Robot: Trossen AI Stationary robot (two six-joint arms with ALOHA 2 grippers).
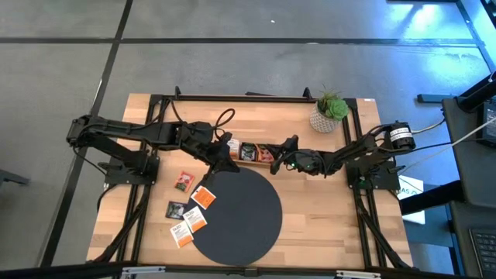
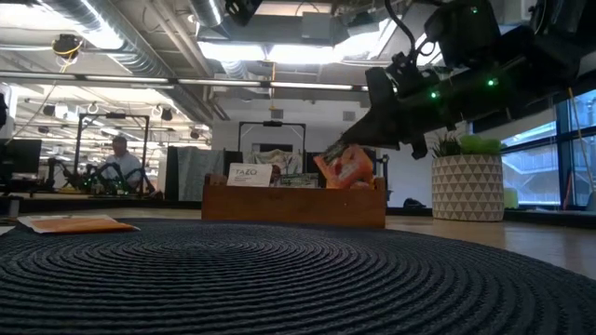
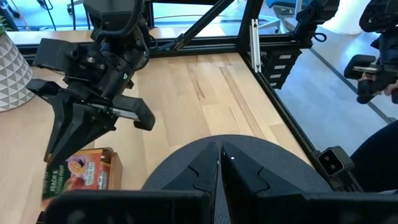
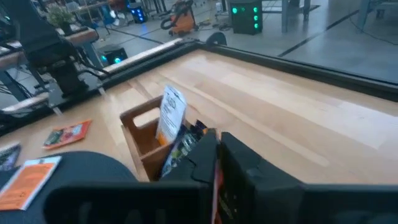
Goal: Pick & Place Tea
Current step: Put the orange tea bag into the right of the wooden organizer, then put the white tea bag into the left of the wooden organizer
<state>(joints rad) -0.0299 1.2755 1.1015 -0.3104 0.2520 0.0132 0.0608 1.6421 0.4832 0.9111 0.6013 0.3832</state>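
Right gripper (image 1: 273, 160) over tray (image 1: 249, 153) end compartment, pinching orange sachet (image 2: 346, 167). Left gripper (image 1: 229, 147) closed, empty, beside tray. I count five loose sachets (image 1: 190, 209) left near tray, on surface (image 1: 341, 225).

Tray (image 1: 252, 152) sits behind the mat (image 1: 236, 213); sachets (image 1: 190, 209) lie left, perhaps overlapping it.

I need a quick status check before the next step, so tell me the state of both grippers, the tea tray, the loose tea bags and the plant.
Left gripper: shut, empty, by the tray's left end.
Right gripper: shut on an orange sachet at the tray's right end.
Wooden tray: upright, sachets standing inside.
Loose sachets: lying flat, some left of the mat, some on its left edge.
Plant pot: upright.
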